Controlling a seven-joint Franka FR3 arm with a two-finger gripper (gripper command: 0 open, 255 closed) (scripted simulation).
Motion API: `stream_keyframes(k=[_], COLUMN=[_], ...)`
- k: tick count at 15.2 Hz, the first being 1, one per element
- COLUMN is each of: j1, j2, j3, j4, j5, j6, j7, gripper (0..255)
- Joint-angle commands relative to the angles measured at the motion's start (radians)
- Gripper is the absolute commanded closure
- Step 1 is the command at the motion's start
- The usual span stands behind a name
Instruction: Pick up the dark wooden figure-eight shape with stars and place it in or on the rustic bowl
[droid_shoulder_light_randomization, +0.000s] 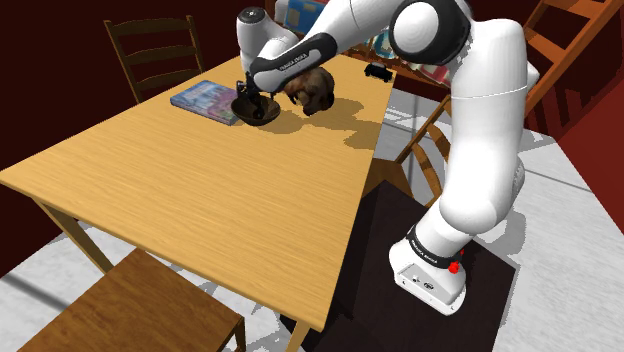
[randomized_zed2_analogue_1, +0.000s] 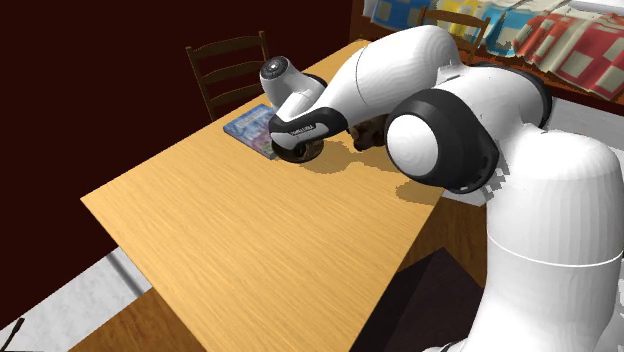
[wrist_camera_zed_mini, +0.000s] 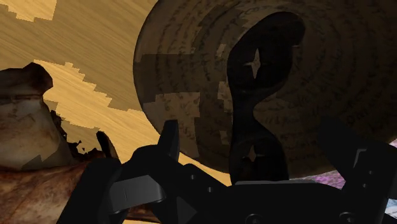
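**Fingers open over the bowl, figure-eight piece between them.**
My fingers stand apart, and neither touches the dark figure-eight piece with star cut-outs, which sits between them, seen against the inside of the brown bowl. I cannot tell whether it rests on the bowl's bottom. A mottled brown lump lies just beside the bowl. The bowl stands near the far end of the wooden tabletop, with a book just beside it and a chair beyond.
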Motion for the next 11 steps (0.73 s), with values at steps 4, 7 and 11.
stream_keyframes(k=[4,7,11], j1=[0.009,0.009,0.009], j2=[-0.082,-0.082,-0.082], j3=[0.022,0.022,0.022], j4=[-0.024,-0.024,-0.024], j5=[0.026,0.026,0.026], j6=[-0.062,-0.062,-0.062], j7=[-0.012,-0.012,-0.012], gripper=[0,0,0])
